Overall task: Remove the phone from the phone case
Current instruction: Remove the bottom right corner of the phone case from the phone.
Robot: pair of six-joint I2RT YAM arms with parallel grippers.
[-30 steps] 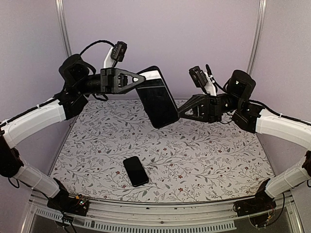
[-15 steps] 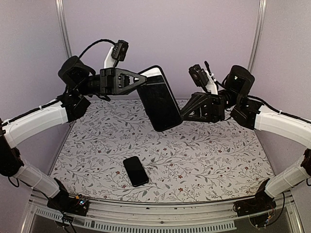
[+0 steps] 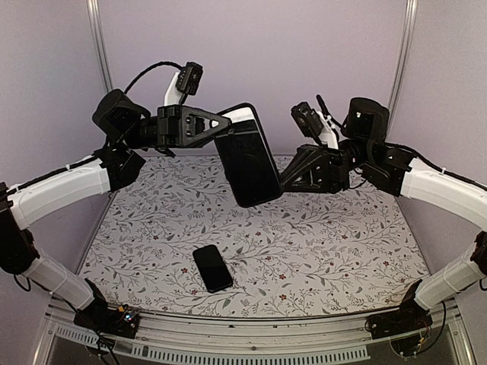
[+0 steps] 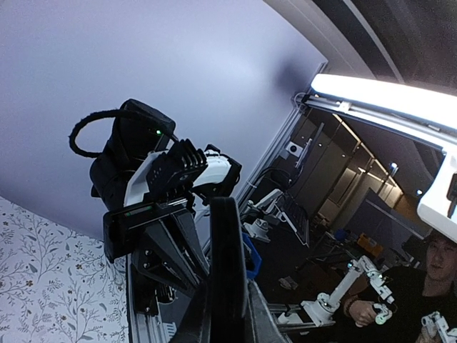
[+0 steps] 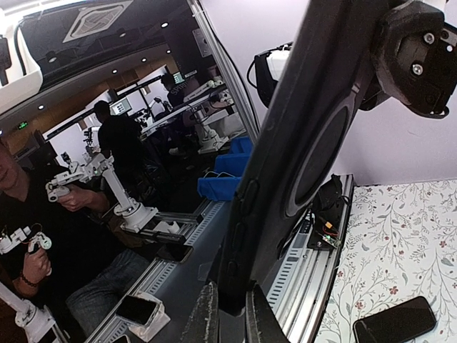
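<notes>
A black phone case (image 3: 249, 163) hangs tilted in the air above the table's far half, glossy dark face toward the top camera. I cannot tell if a phone sits in it. My left gripper (image 3: 224, 123) is shut on its upper left edge. My right gripper (image 3: 283, 179) is shut on its lower right edge. In the left wrist view the case (image 4: 227, 264) shows edge-on between the left gripper's (image 4: 227, 325) fingers. In the right wrist view the case back (image 5: 300, 143) shows a round ring, pinched in the right gripper (image 5: 230, 318). A black phone (image 3: 212, 268) lies flat on the table.
The floral table mat (image 3: 327, 243) spreads under both arms. The black phone on the table also shows in the right wrist view (image 5: 396, 321). Purple walls close the back and sides, and a metal rail (image 3: 251, 334) runs along the near edge.
The right arm's elbow and wrist have shifted slightly left. The case has tipped a little, still held by both grippers. The phone on the table has not moved.
</notes>
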